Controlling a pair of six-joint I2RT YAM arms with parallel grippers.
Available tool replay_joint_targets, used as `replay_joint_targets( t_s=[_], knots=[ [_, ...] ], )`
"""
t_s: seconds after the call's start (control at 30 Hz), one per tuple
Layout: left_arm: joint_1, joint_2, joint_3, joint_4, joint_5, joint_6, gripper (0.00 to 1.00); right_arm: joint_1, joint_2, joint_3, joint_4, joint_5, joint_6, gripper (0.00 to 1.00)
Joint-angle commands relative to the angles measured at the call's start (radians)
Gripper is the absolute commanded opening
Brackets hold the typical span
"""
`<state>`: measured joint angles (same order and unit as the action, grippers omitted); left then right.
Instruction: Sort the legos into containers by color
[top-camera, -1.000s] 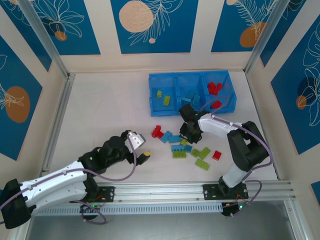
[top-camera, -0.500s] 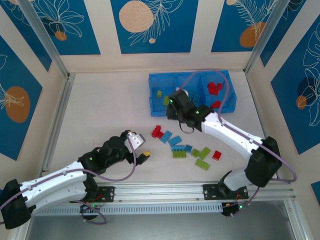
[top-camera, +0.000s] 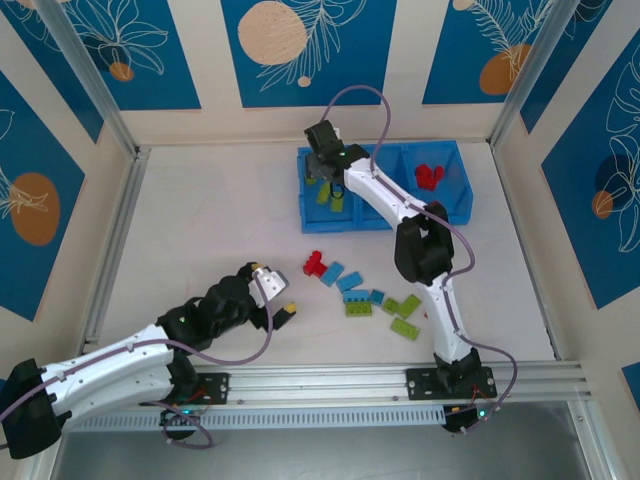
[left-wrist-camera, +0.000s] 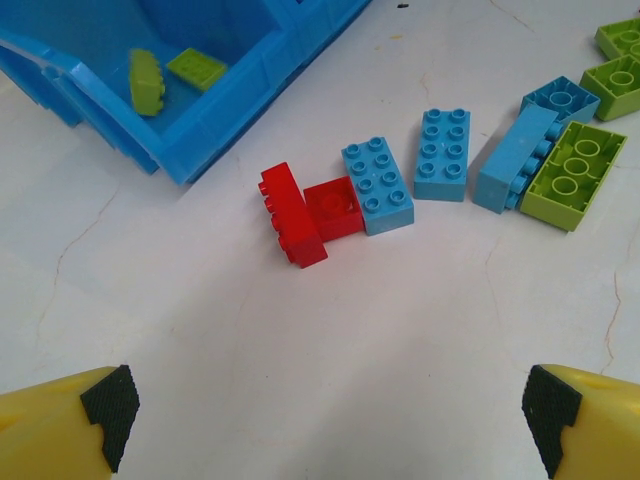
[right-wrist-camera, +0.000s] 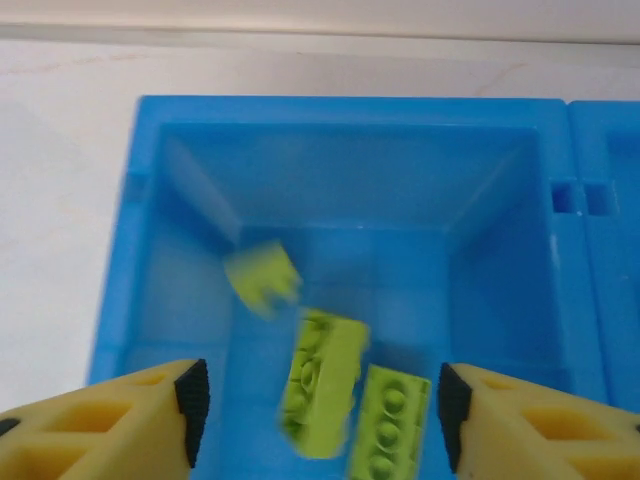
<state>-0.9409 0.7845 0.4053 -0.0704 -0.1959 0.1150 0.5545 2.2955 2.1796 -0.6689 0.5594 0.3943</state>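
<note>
Bricks are partly sorted in the top external view. Small red studded plastic bricks are seen in the right compartment of the rectangular blue plastic tray at the far side of the pale desk. The right hand is held over the tray's left compartment; the spread of its fingers cannot be judged from here. The left hand is held low over bare desk, and loose red, light blue and lime green bricks are scattered just to its right.

From the left wrist, the left hand is shown wide open and empty, its yellow fingers at the lower corners. Ahead of it two red bricks lie touching, with a light blue brick against them. Further light blue and lime green bricks are spread to the right.

From the right wrist, the right hand is shown open, its fingers well apart and nothing gripped. Below and between them, inside the left compartment, three lime green studded bricks are seen, two of them blurred.
</note>
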Motion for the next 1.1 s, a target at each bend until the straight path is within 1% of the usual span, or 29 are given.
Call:
replay_joint_targets(
  t_s=[0.0,0.07,0.1,0.17,0.23,0.3,0.43,0.53,0.6,0.63,0.7,0.8,0.83,0.87,0.97,1.03,1.07],
  knots=[
    [0.000,-0.008,-0.005,0.017,-0.011,0.014,1.00,0.026,-0.096,0.059,-0.119,-0.004,-0.017,0.67],
    [-0.001,-0.008,-0.002,0.014,-0.010,0.012,1.00,0.041,-0.202,-0.045,-0.116,-0.015,0.001,0.67],
    [0.000,-0.008,0.000,0.012,-0.010,0.012,1.00,0.053,-0.277,-0.134,-0.100,-0.033,0.012,0.68],
    [-0.001,-0.009,0.001,0.010,-0.013,0.010,1.00,0.082,-0.432,-0.331,-0.044,-0.050,0.035,0.68],
    [-0.001,-0.009,-0.003,0.020,-0.023,-0.002,1.00,0.125,-0.627,-0.562,0.032,-0.040,0.058,0.70],
    [0.000,-0.007,-0.008,0.038,-0.034,-0.024,1.00,0.159,-0.794,-0.745,0.074,-0.033,0.091,0.72],
    [0.001,0.011,-0.009,0.087,-0.085,-0.110,1.00,0.204,-1.098,-1.066,0.066,-0.016,0.238,0.74],
    [0.007,0.036,-0.021,0.133,-0.135,-0.171,1.00,0.213,-1.302,-1.234,0.022,-0.017,0.345,0.75],
    [0.011,0.052,-0.015,0.142,-0.127,-0.224,1.00,0.207,-1.409,-1.316,0.000,-0.021,0.379,0.76],
    [0.012,0.066,-0.005,0.142,-0.129,-0.271,1.00,0.200,-1.455,-1.341,-0.016,-0.027,0.390,0.78],
    [0.012,0.111,0.053,0.081,-0.109,-0.381,0.98,0.176,-1.513,-1.365,-0.056,-0.048,0.402,0.79],
    [-0.003,0.221,0.205,-0.061,0.032,-0.516,0.95,0.125,-1.553,-1.373,-0.101,-0.085,0.402,0.80],
    [-0.017,0.269,0.252,-0.101,0.070,-0.564,0.94,0.107,-1.557,-1.378,-0.103,-0.087,0.405,0.81],
    [-0.032,0.316,0.296,-0.141,0.083,-0.619,0.93,0.088,-1.558,-1.383,-0.103,-0.085,0.417,0.81],
    [-0.097,0.475,0.449,-0.278,0.059,-0.798,0.85,0.018,-1.556,-1.400,-0.080,-0.117,0.447,0.81],
    [-0.167,0.575,0.531,-0.348,-0.035,-0.952,0.86,-0.033,-1.557,-1.412,-0.054,-0.176,0.455,0.81],
    [-0.196,0.617,0.560,-0.365,-0.058,-1.002,0.86,-0.055,-1.557,-1.416,-0.047,-0.198,0.453,0.81]
  ],
)
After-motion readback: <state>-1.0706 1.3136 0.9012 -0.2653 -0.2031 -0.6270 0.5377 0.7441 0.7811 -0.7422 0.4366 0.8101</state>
